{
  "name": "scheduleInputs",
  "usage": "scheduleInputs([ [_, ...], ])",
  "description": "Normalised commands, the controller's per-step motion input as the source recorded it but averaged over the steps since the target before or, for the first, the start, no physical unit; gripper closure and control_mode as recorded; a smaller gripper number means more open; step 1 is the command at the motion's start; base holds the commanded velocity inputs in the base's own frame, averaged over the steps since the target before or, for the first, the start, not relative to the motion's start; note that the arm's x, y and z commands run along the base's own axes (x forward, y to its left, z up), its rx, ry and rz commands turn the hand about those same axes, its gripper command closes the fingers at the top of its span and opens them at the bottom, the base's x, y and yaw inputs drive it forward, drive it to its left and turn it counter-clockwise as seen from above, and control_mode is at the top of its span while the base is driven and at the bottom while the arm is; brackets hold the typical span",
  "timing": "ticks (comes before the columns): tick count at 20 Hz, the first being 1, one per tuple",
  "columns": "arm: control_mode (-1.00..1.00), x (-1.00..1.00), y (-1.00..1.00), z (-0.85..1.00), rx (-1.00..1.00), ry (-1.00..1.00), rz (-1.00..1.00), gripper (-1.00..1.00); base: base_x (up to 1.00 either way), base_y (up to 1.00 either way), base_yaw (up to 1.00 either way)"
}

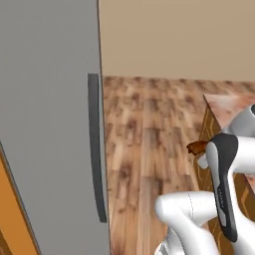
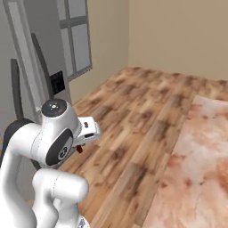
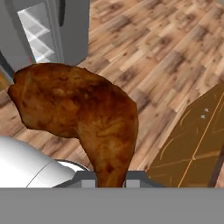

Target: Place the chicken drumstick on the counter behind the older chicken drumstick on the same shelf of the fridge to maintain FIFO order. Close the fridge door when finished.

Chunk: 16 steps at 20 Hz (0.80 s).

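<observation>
1. Gripper (image 3: 110, 181) clamped on the chicken drumstick (image 3: 83, 113): narrow bone end pinched low between the two tips, fat meaty end fanning up and away from them.
2. Dark reddish-brown, mottled skin; held in the air above the wooden floor (image 3: 166, 48), touching nothing else.
3. In the left base view, only a small brown tip of the chicken drumstick (image 1: 197, 146) peeking out past the arm's dark-banded wrist, to the right of the fridge door (image 1: 50, 124) and well apart from it.
4. Fridge door standing open: tall grey panel with a long dark curved handle (image 1: 96, 149) running down near its right edge.
5. Sliver of orange cabinet front (image 1: 12, 209) at the lower left, tucked against the fridge door's left side.
6. Counter (image 1: 226, 107) off to the right of the fridge door, across a stretch of bare floor; pinkish marbled top with rust blotches, brown panelled side below it.
7. In the right base view, the counter (image 2: 196, 169) spread wide on the far side of the floor from the fridge (image 2: 40, 58); arm's white elbow and hand low between them, closer to the fridge.
8. A speck of reddish-brown under the white hand there, the chicken drumstick (image 2: 79, 149), too small for detail.
9. Grey fridge front also at the upper left of the hand view, beyond the meat.
</observation>
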Motion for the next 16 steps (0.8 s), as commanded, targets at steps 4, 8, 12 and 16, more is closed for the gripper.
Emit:
scheduleInputs([
  [4,1.0,0.0,0.0,0.0,0.0,0.0,0.0,1.0,0.97,-0.04,-0.1],
  [8,1.0,0.0,0.0,0.0,0.0,0.0,0.0,1.0,0.97,-0.09,0.01],
  [12,1.0,0.0,0.0,0.0,0.0,0.0,0.0,1.0,1.0,0.01,0.22],
  [16,1.0,0.0,0.0,0.0,0.0,0.0,0.0,1.0,0.88,0.0,0.48],
])
